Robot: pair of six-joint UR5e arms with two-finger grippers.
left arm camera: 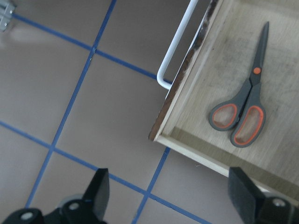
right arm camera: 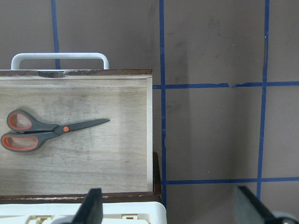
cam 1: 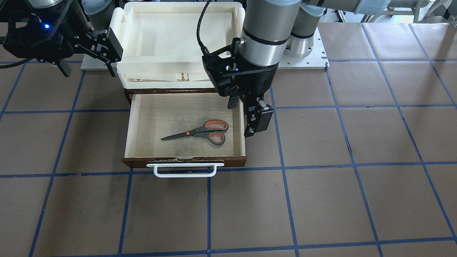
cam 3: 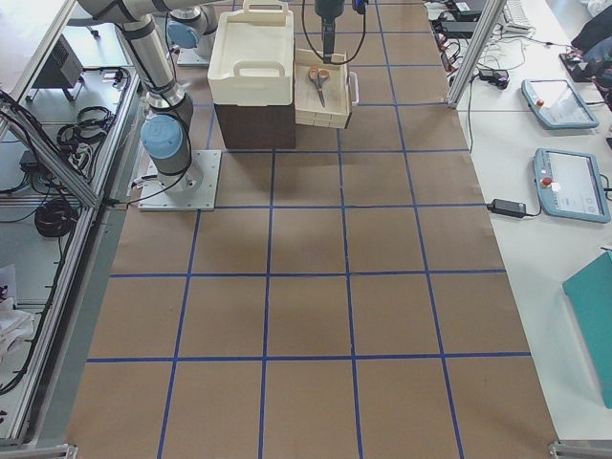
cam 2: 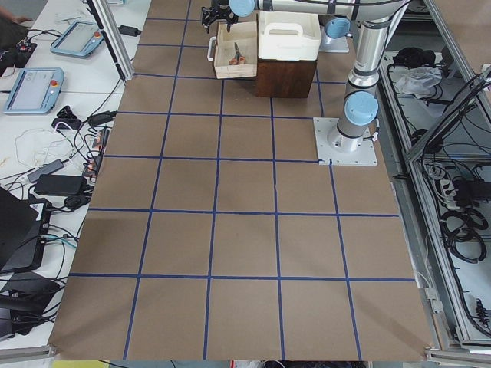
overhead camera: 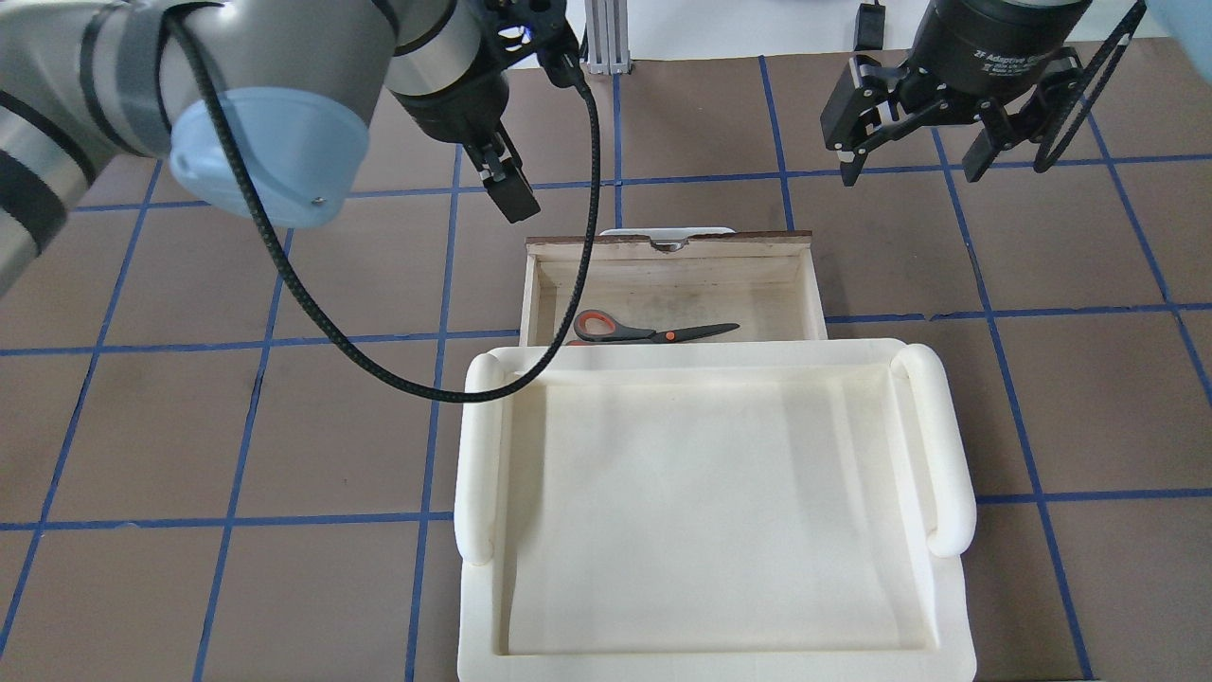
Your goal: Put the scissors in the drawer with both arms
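Lying flat in open drawer (cam 1: 156, 119): scissors (cam 1: 200, 133), blades pointing right. Beside drawer's left wall, left gripper (left arm camera: 170, 186) spread wide, empty. Near drawer's right side, right gripper (right arm camera: 170, 205) spread wide, empty.

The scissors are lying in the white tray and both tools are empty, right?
Not quite. The scissors are lying in the open drawer, below the white tray, not in the tray. The exterior front-facing view shows it. The left tool and the right tool are both empty, as you said.
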